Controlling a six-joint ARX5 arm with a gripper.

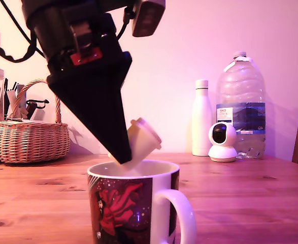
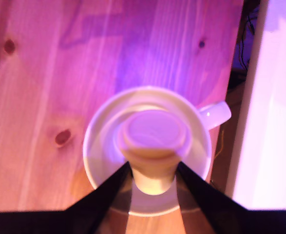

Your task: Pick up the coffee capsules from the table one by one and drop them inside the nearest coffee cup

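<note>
Gripper [image 2: 154, 168] clamped across the tapered body of a coffee capsule [image 1: 142, 141] above the coffee cup [image 1: 138, 208] — judged light, thin-walled, crushable.

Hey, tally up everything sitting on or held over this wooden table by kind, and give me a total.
Cream-beige coffee capsule, held in the black fingers: 1
White printed ceramic mug: 1
Woven wicker basket: 1
Tall white bottle: 1
Large clear plastic water bottle: 1
Small white camera: 1
Jar at the left edge: 1
Total: 7
</note>
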